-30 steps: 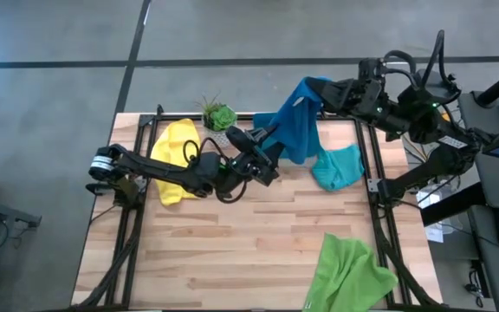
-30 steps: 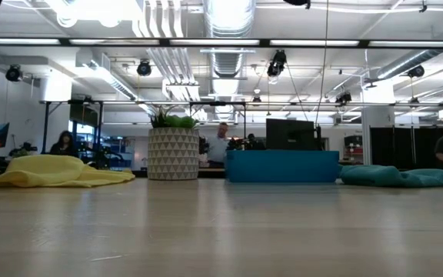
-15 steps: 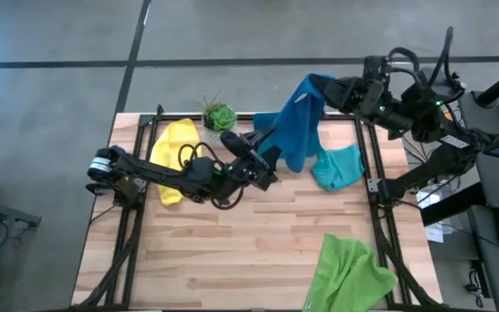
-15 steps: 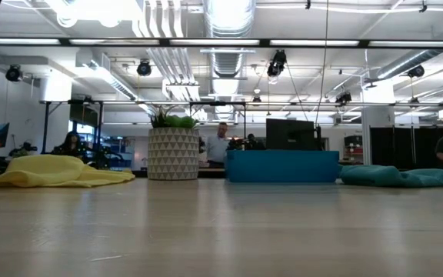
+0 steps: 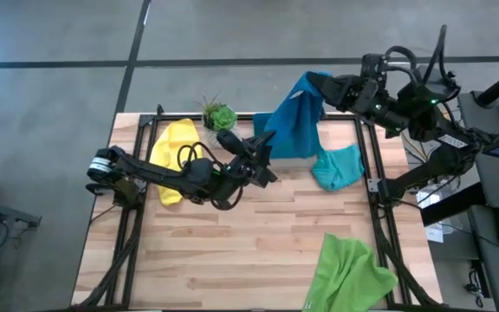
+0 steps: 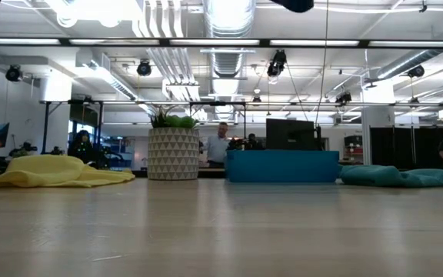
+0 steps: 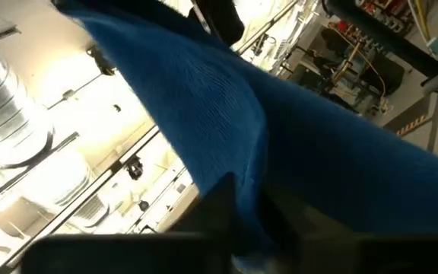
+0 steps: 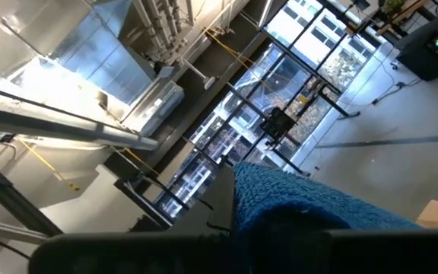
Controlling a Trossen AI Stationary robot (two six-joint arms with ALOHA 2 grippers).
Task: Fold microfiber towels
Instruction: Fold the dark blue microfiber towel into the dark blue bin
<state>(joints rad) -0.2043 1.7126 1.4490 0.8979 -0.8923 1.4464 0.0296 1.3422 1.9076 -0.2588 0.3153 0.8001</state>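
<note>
Looking straight down in the high view, we see the blue towel (image 5: pixel 294 124) held up between our two arms above the table's (image 5: pixel 232 251) far edge. Our right gripper (image 5: pixel 326 88) pinches its upper corner with jaws pressed together, raised past the far right corner of the table. Our left gripper (image 5: pixel 262 147) reaches to the cloth's lower left edge; its jaws look closed on that edge. The yellow towel (image 5: pixel 173 149) lies crumpled at the far left, beside the potted plant (image 5: pixel 217 113). The teal towel (image 5: pixel 337 165) sits bunched at the right, just under the hanging blue one. The light green towel (image 5: pixel 346 274) lies at the near right, partly over the table edge.

From the low view, we see the yellow towel (image 6: pixel 54 171) heaped at left, the plant's pot (image 6: pixel 173 153) near it, a teal-blue tray (image 6: pixel 281 165) in the middle and the teal towel (image 6: pixel 394 176) at right. People (image 6: pixel 220 144) stand in the room beyond.

Through the left wrist view, we see the blue towel (image 7: pixel 280 152) spread close across the picture, its lower edge caught between our dark fingers (image 7: pixel 219 209).

Through the right wrist view, we see a bunched fold of the blue towel (image 8: pixel 310 209) pinched right at our fingers.
</note>
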